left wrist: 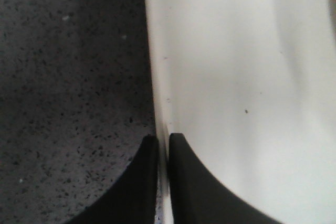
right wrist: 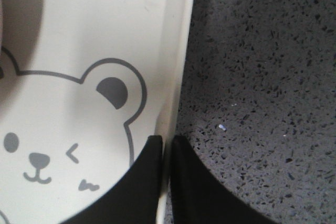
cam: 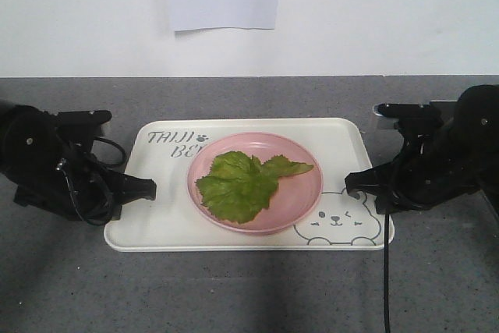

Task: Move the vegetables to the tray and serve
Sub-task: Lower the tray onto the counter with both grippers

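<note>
One tray (cam: 160, 228), one pink plate (cam: 300, 200), one lettuce leaf (cam: 238, 185), two tools.

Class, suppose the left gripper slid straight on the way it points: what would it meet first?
It is already clamped on the cream-white rectangular tray's rim, so the left gripper would push that first. Beyond, probably the round pink plate holding the green lettuce leaf.

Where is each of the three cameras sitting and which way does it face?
Front view: ahead of the table, facing the wall, over the tray, pink plate and lettuce; both arms show.
Left wrist view: on the left arm, looking down its end effector, shut on the tray's rim.
Right wrist view: on the right arm, looking down its end effector, shut on the opposite rim by the bear drawing.
All views share the tray.
</note>
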`<state>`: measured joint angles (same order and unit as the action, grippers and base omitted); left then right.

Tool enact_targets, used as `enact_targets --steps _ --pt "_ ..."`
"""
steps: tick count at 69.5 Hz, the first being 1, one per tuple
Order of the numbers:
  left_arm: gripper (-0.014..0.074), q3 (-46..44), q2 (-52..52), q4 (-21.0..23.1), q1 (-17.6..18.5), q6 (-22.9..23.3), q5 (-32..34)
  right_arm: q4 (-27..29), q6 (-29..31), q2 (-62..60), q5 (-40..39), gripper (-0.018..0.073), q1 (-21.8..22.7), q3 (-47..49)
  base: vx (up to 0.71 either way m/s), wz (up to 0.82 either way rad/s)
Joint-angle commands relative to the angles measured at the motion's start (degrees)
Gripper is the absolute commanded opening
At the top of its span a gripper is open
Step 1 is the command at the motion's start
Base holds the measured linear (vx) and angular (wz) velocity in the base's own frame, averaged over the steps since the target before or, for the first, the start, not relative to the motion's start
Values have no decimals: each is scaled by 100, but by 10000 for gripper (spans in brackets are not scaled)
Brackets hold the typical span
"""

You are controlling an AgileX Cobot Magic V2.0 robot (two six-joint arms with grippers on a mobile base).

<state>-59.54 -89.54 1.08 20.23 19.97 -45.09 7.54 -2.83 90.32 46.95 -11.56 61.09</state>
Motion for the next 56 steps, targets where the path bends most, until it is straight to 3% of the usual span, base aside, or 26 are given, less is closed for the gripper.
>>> enact_targets --steps 1,38,56 --pt "-7 15 272 192 63 -2 527 160 283 -208 -377 -4 -54 146 0 0" --pt "-7 177 262 211 63 -8 762 357 324 78 -302 1 -54 146 0 0" --pt "-7 177 262 211 63 -36 750 357 324 102 -281 66 -54 146 0 0"
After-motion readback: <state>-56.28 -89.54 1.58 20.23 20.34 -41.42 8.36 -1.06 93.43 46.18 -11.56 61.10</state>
